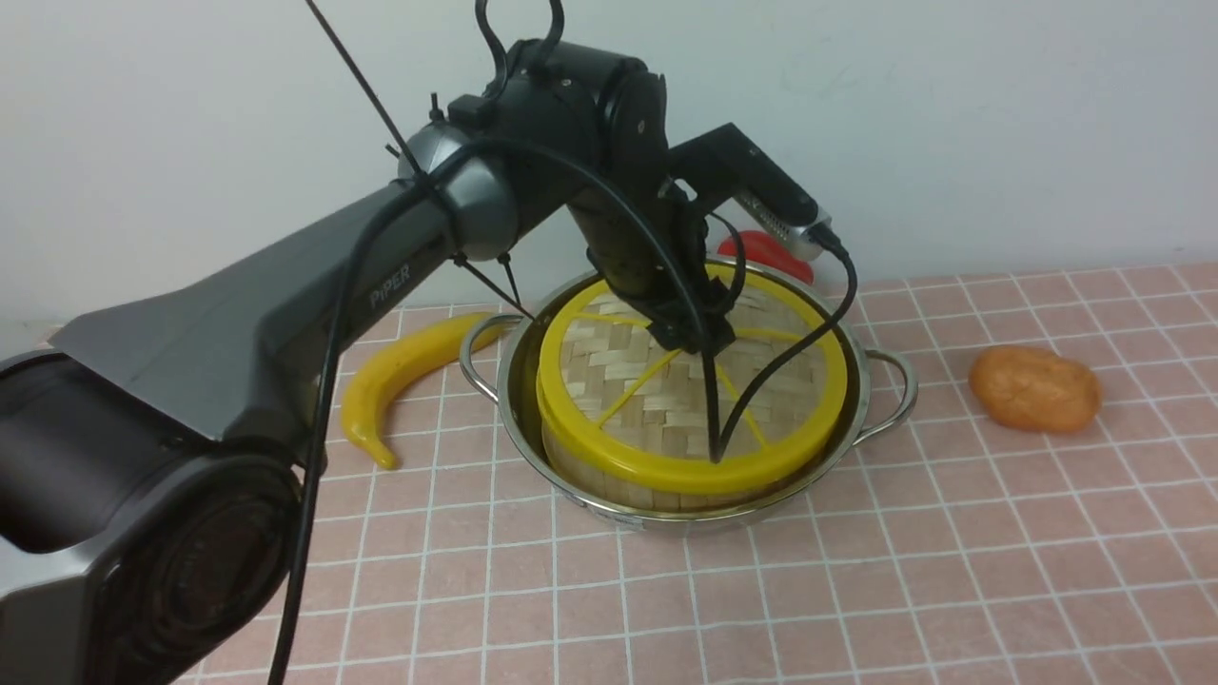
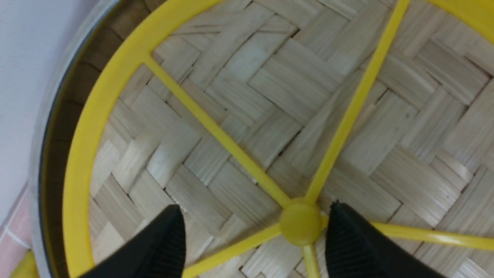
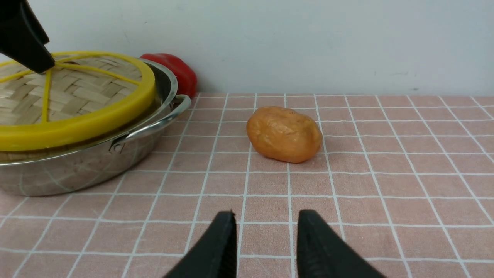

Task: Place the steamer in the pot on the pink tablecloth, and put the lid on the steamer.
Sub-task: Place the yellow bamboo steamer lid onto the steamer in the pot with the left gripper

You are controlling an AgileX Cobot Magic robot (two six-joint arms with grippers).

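Note:
The lid (image 1: 685, 390), a woven disc with yellow rim and spokes, lies on the steamer (image 1: 609, 483), of which only the bamboo side wall shows; its inside is hidden. The steamer sits in the steel pot (image 1: 519, 433) on the pink tablecloth (image 1: 856, 571). My left gripper (image 1: 695, 333) is open just above the lid. In the left wrist view (image 2: 254, 212) its fingers stand wide apart, with the yellow hub (image 2: 301, 224) next to one fingertip. My right gripper (image 3: 266, 216) is open and empty, low over the cloth to the right of the pot (image 3: 77, 170); it is outside the front view.
A yellow banana (image 1: 400, 381) lies left of the pot. A red pepper (image 1: 771, 252) sits behind it against the white wall. An orange potato-like lump (image 1: 1034, 388) lies on the cloth to the right, also in the right wrist view (image 3: 284, 134).

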